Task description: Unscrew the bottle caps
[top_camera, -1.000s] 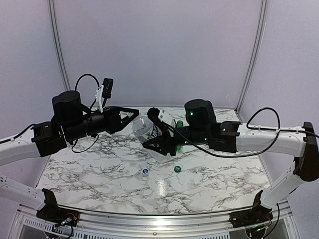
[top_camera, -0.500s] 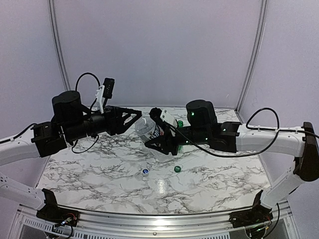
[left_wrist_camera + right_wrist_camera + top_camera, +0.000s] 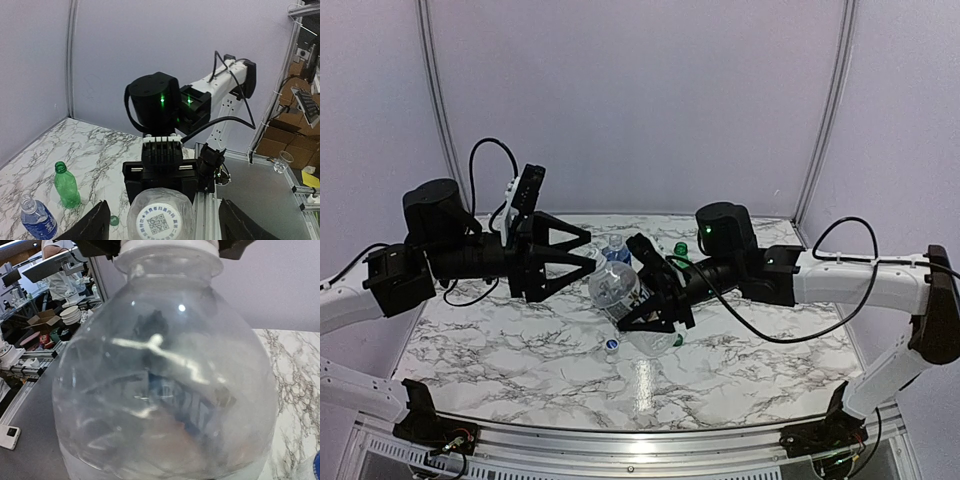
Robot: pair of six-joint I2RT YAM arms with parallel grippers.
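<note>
QR code (image 3: 160,222) on the whitish cap (image 3: 176,220), which I see seated on the clear bottle (image 3: 165,380) raised over the bench (image 3: 520,360), right fingers (image 3: 645,256) clamped on its body, left fingers (image 3: 94,224) spread apart, flanking the cap without touching.

The left arm (image 3: 450,262) and right arm (image 3: 850,280) have white links, bulky black joints, looped black cables (image 3: 847,218). The left end effector (image 3: 588,254) and right end effector (image 3: 628,283) are black, angular.
</note>
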